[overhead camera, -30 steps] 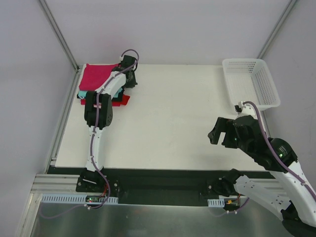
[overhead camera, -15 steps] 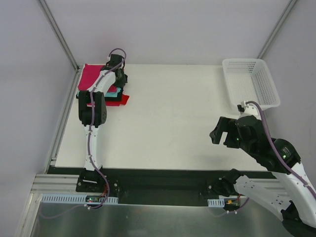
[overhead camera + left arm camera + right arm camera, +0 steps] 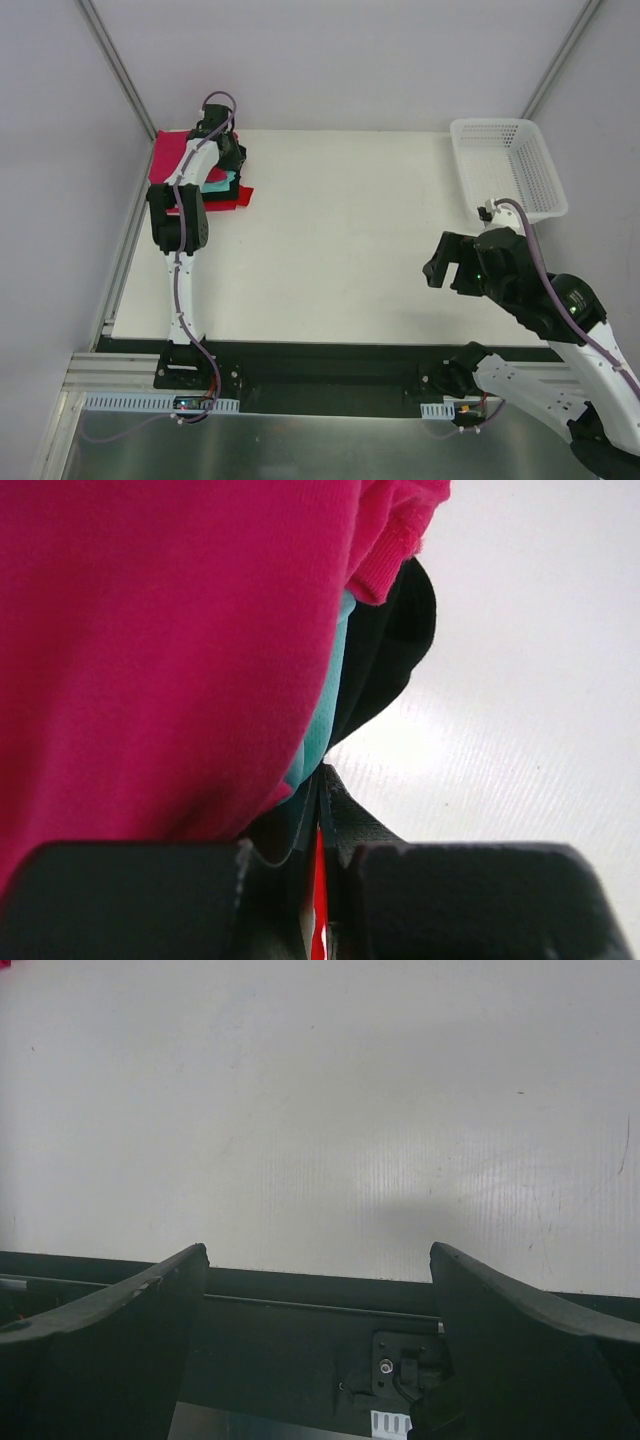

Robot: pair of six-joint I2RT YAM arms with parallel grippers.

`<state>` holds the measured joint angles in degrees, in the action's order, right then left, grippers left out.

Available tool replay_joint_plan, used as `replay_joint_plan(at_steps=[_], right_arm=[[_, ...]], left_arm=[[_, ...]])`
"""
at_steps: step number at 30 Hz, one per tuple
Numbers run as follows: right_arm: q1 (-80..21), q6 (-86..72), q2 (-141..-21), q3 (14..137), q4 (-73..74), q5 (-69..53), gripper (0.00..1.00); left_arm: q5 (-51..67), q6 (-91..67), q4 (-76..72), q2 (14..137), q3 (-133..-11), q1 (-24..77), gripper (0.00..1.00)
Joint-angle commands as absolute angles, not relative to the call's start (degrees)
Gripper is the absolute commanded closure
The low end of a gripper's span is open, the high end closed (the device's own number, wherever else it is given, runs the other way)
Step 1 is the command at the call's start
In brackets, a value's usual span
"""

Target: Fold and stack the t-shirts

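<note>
A white table (image 3: 340,230) is seen, with a white mesh basket (image 3: 490,122) at its far right corner. At the far left corner the crimson-pink t-shirt (image 3: 168,160) is laid on the folded teal t-shirt (image 3: 218,184), black t-shirt (image 3: 385,650) and red t-shirt (image 3: 225,203). The left gripper (image 3: 320,780) is closed against this stack's edge. The right gripper (image 3: 318,1250) is held wide open and empty over the near right side.

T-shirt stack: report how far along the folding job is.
Done: crimson-pink tee lies folded atop the teal, black and red stack. In hand: left gripper, jaws shut, at the stack's edge; right gripper open, idle. Left: apparently only straightening the stack; no loose tee shows.
</note>
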<state>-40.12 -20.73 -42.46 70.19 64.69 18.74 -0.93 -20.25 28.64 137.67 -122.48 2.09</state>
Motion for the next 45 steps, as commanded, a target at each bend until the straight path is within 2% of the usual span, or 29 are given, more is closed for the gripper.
replay_joint_plan(at_steps=[1, 10, 13, 18, 28, 36, 45], right_arm=[[-39.90, -21.09, -43.94, 71.89, 64.34, 18.11, 0.04], [-39.90, -22.50, -44.04, 71.72, 61.97, 14.77, 0.04], [-39.90, -22.76, -43.86, 71.19, 61.44, 13.71, 0.04], [-39.90, -22.76, -42.45, 68.65, 60.82, 13.10, 0.04], [-39.90, -21.45, -42.54, 67.15, 58.71, 10.46, 0.04], [-39.90, -21.18, -41.57, 67.50, 59.68, 11.77, 0.04], [-39.99, -21.27, -42.63, 67.59, 59.50, 11.07, 0.04]], left_arm=[[-0.09, -18.90, 29.00, 136.06, -122.61, 0.35, 1.00], [9.49, -20.83, 29.97, 125.17, -119.19, 2.37, 1.00], [10.10, -21.44, 29.97, 116.75, -114.71, 3.69, 1.00], [6.16, -19.25, 30.49, 110.66, -111.97, 2.29, 1.00], [0.44, -17.93, 32.78, 112.14, -107.84, -5.71, 1.00], [1.67, -18.72, 34.71, 116.63, -108.72, -6.33, 1.00], [3.07, -19.25, 35.68, 115.76, -102.66, -6.42, 1.00]])
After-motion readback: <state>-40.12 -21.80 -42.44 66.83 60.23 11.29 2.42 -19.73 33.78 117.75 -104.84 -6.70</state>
